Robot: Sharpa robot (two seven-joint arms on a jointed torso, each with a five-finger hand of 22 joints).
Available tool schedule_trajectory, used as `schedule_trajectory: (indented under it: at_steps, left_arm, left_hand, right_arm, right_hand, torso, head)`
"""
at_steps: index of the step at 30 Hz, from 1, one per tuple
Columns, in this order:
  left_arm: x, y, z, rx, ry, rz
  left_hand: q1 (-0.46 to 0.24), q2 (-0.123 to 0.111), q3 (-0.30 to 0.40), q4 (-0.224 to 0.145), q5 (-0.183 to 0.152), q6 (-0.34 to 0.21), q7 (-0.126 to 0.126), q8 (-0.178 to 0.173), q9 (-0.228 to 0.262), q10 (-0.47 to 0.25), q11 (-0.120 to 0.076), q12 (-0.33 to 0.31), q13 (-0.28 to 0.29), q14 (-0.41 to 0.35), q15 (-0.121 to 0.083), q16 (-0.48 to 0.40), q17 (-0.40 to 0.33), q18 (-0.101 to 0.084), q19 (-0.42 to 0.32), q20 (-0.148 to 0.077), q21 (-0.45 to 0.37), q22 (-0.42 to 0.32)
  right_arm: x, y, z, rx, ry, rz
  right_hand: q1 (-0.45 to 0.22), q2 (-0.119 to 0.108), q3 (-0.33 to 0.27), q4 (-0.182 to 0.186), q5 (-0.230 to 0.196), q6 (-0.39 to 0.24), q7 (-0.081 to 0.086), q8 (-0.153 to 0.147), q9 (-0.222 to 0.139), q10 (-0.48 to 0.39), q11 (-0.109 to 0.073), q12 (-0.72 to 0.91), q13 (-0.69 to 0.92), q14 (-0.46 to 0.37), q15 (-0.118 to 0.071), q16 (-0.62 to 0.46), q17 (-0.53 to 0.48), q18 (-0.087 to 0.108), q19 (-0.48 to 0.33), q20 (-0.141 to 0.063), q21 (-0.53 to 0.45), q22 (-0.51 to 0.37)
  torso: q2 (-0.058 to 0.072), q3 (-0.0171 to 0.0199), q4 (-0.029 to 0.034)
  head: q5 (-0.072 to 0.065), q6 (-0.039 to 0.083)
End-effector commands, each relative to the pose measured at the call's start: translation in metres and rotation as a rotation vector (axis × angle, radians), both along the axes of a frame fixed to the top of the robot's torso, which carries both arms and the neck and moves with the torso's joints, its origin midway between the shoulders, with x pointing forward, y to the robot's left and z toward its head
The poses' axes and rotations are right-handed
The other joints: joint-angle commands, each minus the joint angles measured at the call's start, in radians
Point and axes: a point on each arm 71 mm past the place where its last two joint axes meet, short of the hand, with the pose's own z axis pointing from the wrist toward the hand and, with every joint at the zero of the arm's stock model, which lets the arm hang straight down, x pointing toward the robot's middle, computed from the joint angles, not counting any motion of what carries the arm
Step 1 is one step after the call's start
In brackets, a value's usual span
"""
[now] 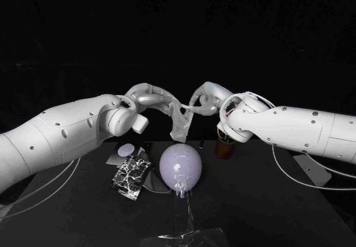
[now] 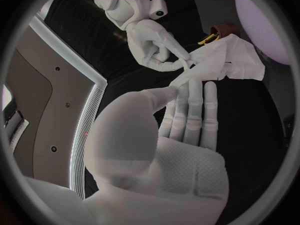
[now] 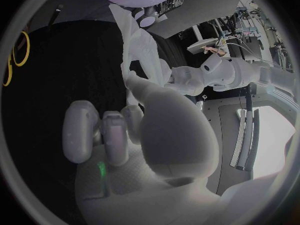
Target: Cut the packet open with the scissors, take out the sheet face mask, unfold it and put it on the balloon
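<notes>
Both hands are up in the air, close together, and both hold the sheet face mask [image 1: 179, 119]. The left hand [image 1: 144, 99] has its fingers [image 2: 194, 105] out straight, side by side, and the thumb presses the mask's edge near their tips. The right hand [image 1: 208, 98] pinches the other edge with its thumb and a fingertip. The white mask runs from one set of fingertips to the other and hangs down below them, partly folded. Under the fingers, on the black table [image 1: 260, 206], lies the pale purple balloon [image 1: 181, 163]. The shiny packet [image 1: 132, 176] lies beside it, below the left fingers. The scissors [image 2: 208, 39] stand in a brown cup [image 1: 224, 148] below the right fingers.
</notes>
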Motion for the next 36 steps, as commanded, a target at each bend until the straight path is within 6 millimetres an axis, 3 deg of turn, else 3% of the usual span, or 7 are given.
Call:
schedule_trajectory:
  at_steps: [1, 15, 17, 22, 23, 28, 36]
  left_arm:
    - [0.001, -0.004, 0.004, -0.069, 0.079, 0.013]
    - [0.011, -0.011, 0.016, -0.108, 0.106, 0.11]
    - [0.012, -0.011, 0.017, -0.113, 0.106, 0.124]
    - [0.014, -0.01, 0.019, -0.116, 0.107, 0.158]
    - [0.015, -0.01, 0.02, -0.116, 0.108, 0.169]
    - [0.017, -0.009, 0.02, -0.114, 0.106, 0.218]
    - [0.02, -0.007, 0.021, -0.114, 0.104, 0.295]
  left_hand:
    - [-0.008, -0.001, 0.009, -0.001, 0.004, -0.006, 0.0, 0.005, 0.328, 0.003, -0.004, 0.004, 0.002, 0.007, -0.002, 0.009, 0.002, 0.012, 0.001, -0.009, 0.01, 0.006]
    - [-0.015, -0.005, 0.027, -0.001, 0.004, -0.008, -0.001, 0.007, 0.346, 0.007, -0.005, 0.002, 0.001, 0.011, -0.004, 0.015, -0.001, 0.013, 0.003, -0.015, 0.025, 0.013]
    - [-0.015, -0.005, 0.028, -0.001, 0.004, -0.009, -0.001, 0.007, 0.347, 0.007, -0.005, 0.002, 0.001, 0.011, -0.004, 0.015, -0.001, 0.013, 0.004, -0.016, 0.026, 0.013]
    - [-0.016, -0.006, 0.031, -0.001, 0.004, -0.009, -0.001, 0.007, 0.35, 0.007, -0.005, 0.001, 0.001, 0.012, -0.004, 0.015, -0.003, 0.013, 0.004, -0.017, 0.028, 0.014]
    - [-0.017, -0.007, 0.032, -0.002, 0.004, -0.009, -0.001, 0.007, 0.352, 0.008, -0.005, 0.001, 0.0, 0.013, -0.005, 0.015, -0.004, 0.013, 0.005, -0.018, 0.03, 0.015]
    - [-0.019, -0.008, 0.035, -0.001, 0.004, -0.009, -0.001, 0.008, 0.356, 0.009, -0.005, 0.0, 0.0, 0.014, -0.005, 0.015, -0.005, 0.013, 0.006, -0.019, 0.033, 0.016]
    - [-0.021, -0.008, 0.037, -0.001, 0.004, -0.008, -0.001, 0.008, 0.358, 0.01, -0.006, 0.0, -0.001, 0.016, -0.005, 0.016, -0.006, 0.013, 0.007, -0.02, 0.035, 0.016]
  right_arm:
    - [0.002, 0.002, -0.002, -0.004, -0.013, 0.025]
    - [0.009, 0.005, -0.013, 0.094, -0.039, 0.04]
    - [0.011, 0.004, -0.014, 0.125, -0.046, 0.046]
    - [0.013, 0.002, -0.015, 0.19, -0.053, 0.056]
    - [0.014, 0.0, -0.015, 0.207, -0.056, 0.056]
    - [0.016, -0.008, -0.015, 0.243, -0.066, 0.056]
    - [0.013, -0.027, -0.018, 0.261, -0.119, 0.033]
  right_hand:
    - [-0.011, 0.002, 0.007, -0.001, 0.003, 0.001, 0.0, 0.002, 0.001, 0.052, -0.025, -0.004, 0.116, 0.106, -0.007, 0.003, 0.264, -0.012, 0.033, -0.004, -0.009, 0.2]
    - [-0.065, -0.015, -0.011, 0.023, 0.002, -0.055, 0.019, -0.027, -0.01, -0.017, -0.009, -0.131, 0.032, 0.106, 0.005, 0.003, 0.264, 0.013, -0.02, 0.004, -0.165, 0.162]
    - [-0.103, -0.036, -0.036, 0.051, 0.001, -0.122, 0.057, -0.077, -0.033, -0.143, 0.024, -0.328, -0.097, 0.079, 0.033, -0.044, 0.196, 0.049, -0.118, 0.021, -0.422, 0.097]
    - [-0.138, -0.071, -0.086, 0.084, 0.002, -0.206, 0.099, -0.144, -0.064, -0.295, 0.064, -0.529, -0.231, 0.018, 0.07, -0.132, 0.09, 0.076, -0.23, 0.05, -0.673, 0.025]
    - [-0.148, -0.083, -0.118, 0.107, 0.007, -0.255, 0.118, -0.178, -0.079, -0.409, 0.086, -0.654, -0.319, -0.063, 0.089, -0.236, -0.021, 0.101, -0.339, 0.068, -0.903, -0.05]
    - [-0.16, -0.094, -0.188, 0.155, 0.004, -0.292, 0.14, -0.209, -0.092, -0.444, 0.104, -0.656, -0.352, -0.112, 0.109, -0.292, -0.077, 0.108, -0.356, 0.093, -0.954, -0.093]
    - [-0.139, -0.088, -0.222, 0.172, 0.007, -0.289, 0.14, -0.211, -0.094, -0.452, 0.107, -0.641, -0.366, -0.116, 0.11, -0.293, -0.081, 0.116, -0.349, 0.103, -0.969, -0.109]
  torso:
    - [0.0, 0.0, -0.0003]
    - [0.001, 0.0009, -0.001]
    - [0.001, 0.0012, -0.0001]
    - [0.001, 0.0011, -0.0011]
    - [0.0, 0.0009, -0.0011]
    - [-0.001, 0.0004, -0.0003]
    - [0.0, 0.0001, -0.0003]
  head:
    - [0.002, 0.0]
    - [0.011, 0.0]
    - [0.011, 0.0]
    - [0.012, 0.001]
    - [0.013, 0.002]
    - [0.015, 0.005]
    - [0.023, 0.011]
